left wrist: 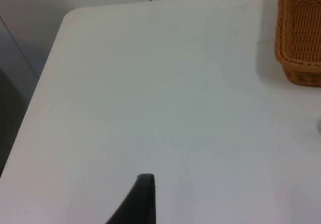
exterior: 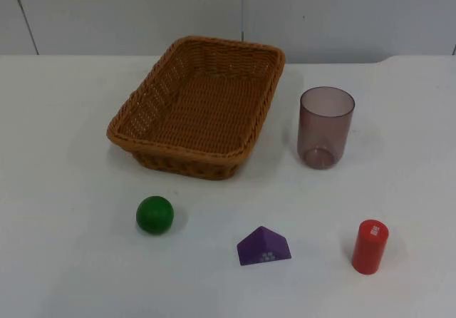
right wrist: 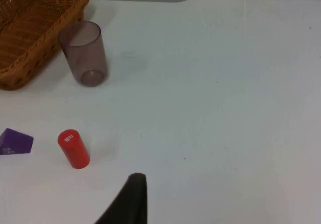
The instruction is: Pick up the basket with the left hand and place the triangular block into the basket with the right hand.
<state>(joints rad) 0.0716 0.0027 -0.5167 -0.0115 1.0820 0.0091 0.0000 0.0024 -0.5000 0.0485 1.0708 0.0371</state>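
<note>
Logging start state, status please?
Both grippers off the objects, waiting. Basket on table, holds nothing. Purple triangular block in front, untouched. Cup beside basket, not blocking.

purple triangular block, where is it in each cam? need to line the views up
Top view: the purple triangular block lies on the white table near the front edge, between the green ball and the red cylinder.
Left wrist view: not in it.
Right wrist view: cut off by the picture's edge, just beside the red cylinder.
Shared landmark: the wicker basket, whose rim all three views catch.
</note>
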